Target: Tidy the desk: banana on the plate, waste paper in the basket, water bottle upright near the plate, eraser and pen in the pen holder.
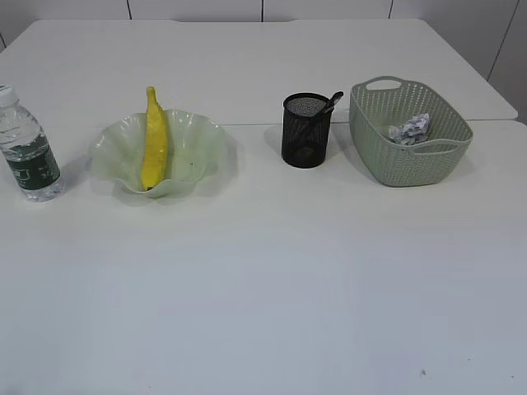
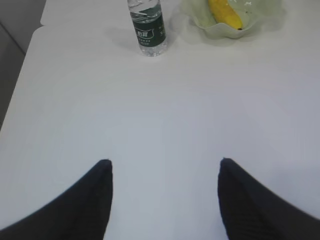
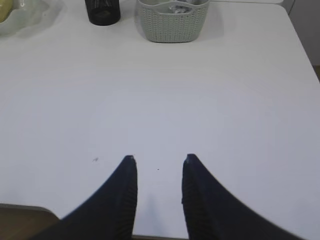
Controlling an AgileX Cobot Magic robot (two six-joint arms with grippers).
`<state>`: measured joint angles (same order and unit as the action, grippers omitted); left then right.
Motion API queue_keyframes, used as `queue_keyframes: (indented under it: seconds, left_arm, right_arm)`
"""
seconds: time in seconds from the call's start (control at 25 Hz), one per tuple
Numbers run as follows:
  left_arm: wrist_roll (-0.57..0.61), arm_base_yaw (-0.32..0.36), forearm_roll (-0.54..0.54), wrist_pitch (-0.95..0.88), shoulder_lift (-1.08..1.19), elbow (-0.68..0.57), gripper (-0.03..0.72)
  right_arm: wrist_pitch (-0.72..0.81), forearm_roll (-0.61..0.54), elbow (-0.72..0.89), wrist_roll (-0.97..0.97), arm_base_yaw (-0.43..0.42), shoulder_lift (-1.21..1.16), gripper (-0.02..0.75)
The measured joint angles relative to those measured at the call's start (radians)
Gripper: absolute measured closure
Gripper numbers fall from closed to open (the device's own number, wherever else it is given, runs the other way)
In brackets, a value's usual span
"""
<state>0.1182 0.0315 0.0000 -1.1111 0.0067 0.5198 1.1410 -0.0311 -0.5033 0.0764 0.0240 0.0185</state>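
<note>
Desk [image 1: 263, 288] looks tidied: banana [image 1: 154, 140] in plate [image 1: 198, 156], bottle [image 2: 147, 27] upright ahead of the spread, empty left gripper [image 2: 165, 167]; paper [image 1: 410, 129] in basket [image 3: 172, 25], pen [image 1: 323, 113] in holder [image 1: 305, 132], both ahead of the empty, parted right gripper [image 3: 159, 160]; eraser unseen.

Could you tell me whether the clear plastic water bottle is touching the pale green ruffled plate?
Apart: the exterior view shows bare white desk between water bottle and plate.
</note>
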Motion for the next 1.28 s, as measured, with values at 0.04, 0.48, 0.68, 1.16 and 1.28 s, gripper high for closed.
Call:
queue_keyframes:
  seconds: [0.04, 0.48, 0.68, 1.16, 1.28]
  left_arm:
    - [0.0, 0.012, 0.0, 0.0, 0.0, 0.0, 0.22]
    - [0.0, 0.031, 0.0, 0.0, 0.0, 0.0, 0.223]
    - [0.0, 0.031, 0.0, 0.0, 0.0, 0.0, 0.23]
    - [0.0, 0.031, 0.0, 0.0, 0.0, 0.0, 0.231]
    - [0.0, 0.031, 0.0, 0.0, 0.0, 0.0, 0.231]
  right_arm:
    - [0.0, 0.0, 0.0, 0.0, -0.017, 0.0, 0.507]
    - [0.0, 0.0, 0.0, 0.0, -0.095, 0.0, 0.507]
    - [0.0, 0.0, 0.0, 0.0, -0.095, 0.0, 0.507]
    - [0.002, 0.0, 0.0, 0.0, -0.095, 0.0, 0.507]
    - [0.002, 0.0, 0.0, 0.0, -0.095, 0.0, 0.507]
